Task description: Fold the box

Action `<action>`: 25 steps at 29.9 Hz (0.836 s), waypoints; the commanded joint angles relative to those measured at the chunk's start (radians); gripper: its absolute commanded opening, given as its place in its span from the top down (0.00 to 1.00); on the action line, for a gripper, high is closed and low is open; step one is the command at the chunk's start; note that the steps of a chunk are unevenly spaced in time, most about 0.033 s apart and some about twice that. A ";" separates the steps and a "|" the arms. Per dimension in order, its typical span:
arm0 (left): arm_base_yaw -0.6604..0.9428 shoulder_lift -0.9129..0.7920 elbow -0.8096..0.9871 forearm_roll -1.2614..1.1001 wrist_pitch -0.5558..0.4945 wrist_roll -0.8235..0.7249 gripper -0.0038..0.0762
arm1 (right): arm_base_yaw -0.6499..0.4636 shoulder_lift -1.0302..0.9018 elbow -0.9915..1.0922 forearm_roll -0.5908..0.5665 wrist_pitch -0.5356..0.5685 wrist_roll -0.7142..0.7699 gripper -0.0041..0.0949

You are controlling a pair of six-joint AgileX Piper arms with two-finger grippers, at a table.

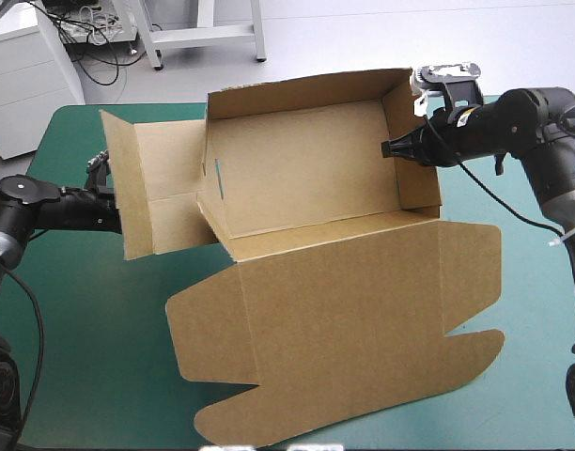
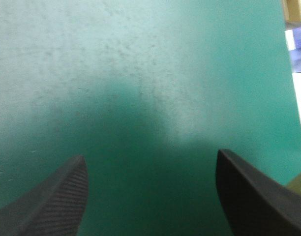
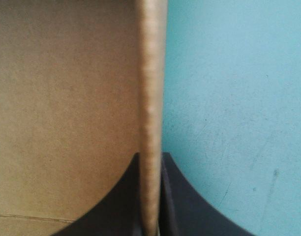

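The brown box [image 1: 306, 169] stands as an open tray in the middle of the table, back and right walls raised, its lid [image 1: 344, 329] lying flat toward the near edge. Its left side flap [image 1: 156, 193] is spread outward and tilted. My right gripper [image 1: 400, 147] is shut on the box's right wall [image 3: 151, 98], one black finger on each side of the board edge. My left gripper [image 1: 107, 193] sits behind the left flap, open, with only teal-green cover [image 2: 140, 98] between its fingertips [image 2: 67, 187].
The teal-green table [image 1: 90, 329] shows bare cover at the near left and along the right edge past the lid. White cabinets and a frame stand beyond the far edge.
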 commanded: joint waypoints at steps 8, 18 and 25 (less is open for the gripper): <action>-0.032 -0.063 -0.040 -0.225 0.135 0.081 0.30 | -0.005 -0.011 -0.026 -0.020 -0.065 0.017 0.96; -0.075 -0.118 -0.073 -0.260 0.135 0.081 0.30 | -0.005 0.005 -0.026 -0.090 -0.065 0.047 0.97; -0.075 -0.172 -0.097 -0.277 0.135 0.085 0.30 | -0.005 0.009 -0.026 -0.096 -0.065 0.062 0.97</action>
